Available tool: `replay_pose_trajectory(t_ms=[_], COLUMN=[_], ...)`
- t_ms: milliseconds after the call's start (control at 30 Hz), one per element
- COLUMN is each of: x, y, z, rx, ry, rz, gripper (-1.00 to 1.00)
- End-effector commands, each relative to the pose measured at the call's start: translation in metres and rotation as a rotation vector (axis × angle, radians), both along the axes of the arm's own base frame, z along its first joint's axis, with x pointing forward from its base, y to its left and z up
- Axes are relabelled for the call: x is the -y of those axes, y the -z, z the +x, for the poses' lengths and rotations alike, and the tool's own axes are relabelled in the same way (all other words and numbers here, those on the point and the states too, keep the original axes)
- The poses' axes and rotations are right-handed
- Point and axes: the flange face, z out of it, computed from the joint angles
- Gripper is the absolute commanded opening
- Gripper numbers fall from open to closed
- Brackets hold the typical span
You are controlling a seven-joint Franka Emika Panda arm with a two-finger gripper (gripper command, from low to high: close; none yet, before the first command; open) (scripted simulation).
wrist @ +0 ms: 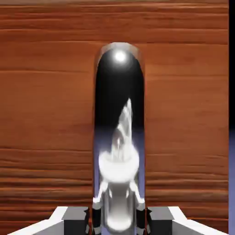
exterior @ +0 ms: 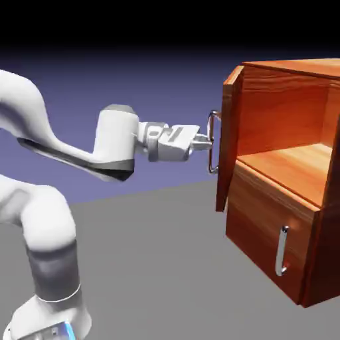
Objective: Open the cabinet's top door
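The reddish-brown wood-grain cabinet (exterior: pixel 265 219) stands at the right of the exterior view. Its top door (exterior: pixel 229 143) is swung out and shows nearly edge-on, so the upper compartment is open to view. My gripper (exterior: pixel 203 141) reaches in level from the left and is shut on the door's vertical silver bar handle (exterior: pixel 212 143). In the hand view the shiny handle (wrist: pixel 119 92) fills the middle in front of the door's wood (wrist: pixel 46 92). My gripper (wrist: pixel 119 215) clamps the handle at the bottom edge, with dark finger pads (wrist: pixel 95 213) on either side.
Below the open compartment sits the shorter panel (exterior: pixel 262 229), shut, with its short silver handle (exterior: pixel 282 251). The wooden shelf (exterior: pixel 292 166) shows inside. The grey table (exterior: pixel 159 265) spreads before the cabinet. My white arm (exterior: pixel 40 199) rises at the left.
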Motion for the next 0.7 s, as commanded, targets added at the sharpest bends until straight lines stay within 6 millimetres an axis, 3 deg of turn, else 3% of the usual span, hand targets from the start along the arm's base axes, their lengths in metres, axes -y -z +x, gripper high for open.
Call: replay_pose_trajectory(t_ms=[0, 300, 667], x=[-0.002, -0.022, -0.089], y=[0.000, 0.000, 0.000], z=[-0.001, -0.012, -0.036], rx=[0.000, 0.001, 0.001], ry=[0.009, 0.070, 0.264], rz=[0.003, 0.004, 0.004], gripper=[-1.00, -1.00, -1.00])
